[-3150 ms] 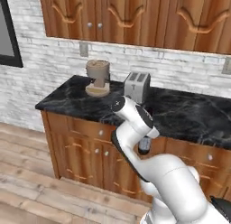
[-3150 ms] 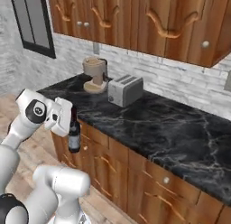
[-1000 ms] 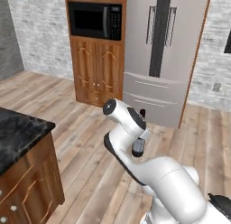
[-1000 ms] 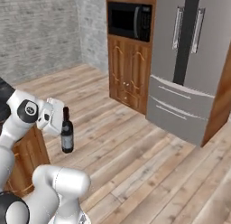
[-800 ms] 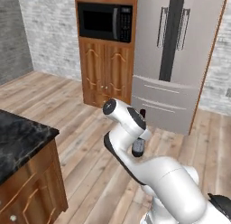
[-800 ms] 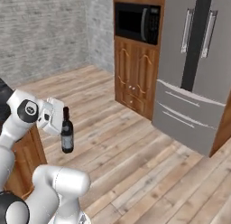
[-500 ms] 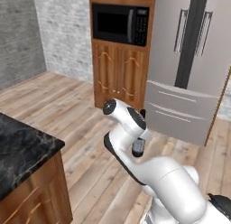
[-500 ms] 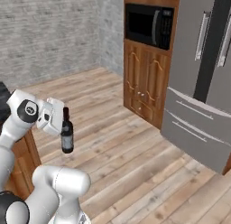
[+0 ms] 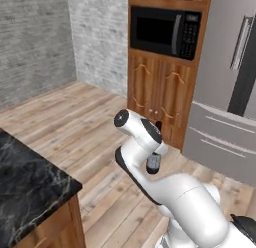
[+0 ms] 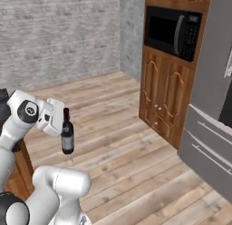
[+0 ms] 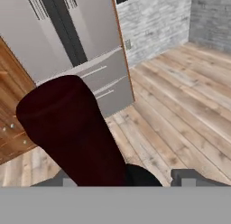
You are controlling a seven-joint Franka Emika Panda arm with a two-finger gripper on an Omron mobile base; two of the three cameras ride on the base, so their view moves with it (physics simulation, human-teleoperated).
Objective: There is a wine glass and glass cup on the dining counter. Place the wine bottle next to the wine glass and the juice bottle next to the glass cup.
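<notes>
Dark glass sat between the fingers: the gripper (image 10: 61,122) was clamped on the neck of the wine bottle (image 10: 67,137), which hung upright from the hand, its body below the grip and clear of the floor. In the hand view the bottle (image 11: 74,133) ran from the bottom edge up and to the left as a broad maroon cylinder, with one grey finger (image 11: 191,176) showing low on the right. In the left base view the white arm (image 9: 142,142) folded back toward the base, and the bottle was mostly hidden behind it. Around the robot lay a wood plank floor (image 10: 122,142) with a grey brick wall (image 10: 54,36) on the far side. To the right of that wall stood a tall wooden cabinet (image 10: 165,97) with a black microwave (image 10: 172,31) set into it, and further right a steel fridge (image 10: 210,124) with drawers at its foot. At the near left of the left base view, a corner of a black, white-veined marble counter (image 9: 27,184) on wooden sides stood just beside the base; whether it was the dining counter could not be told.
</notes>
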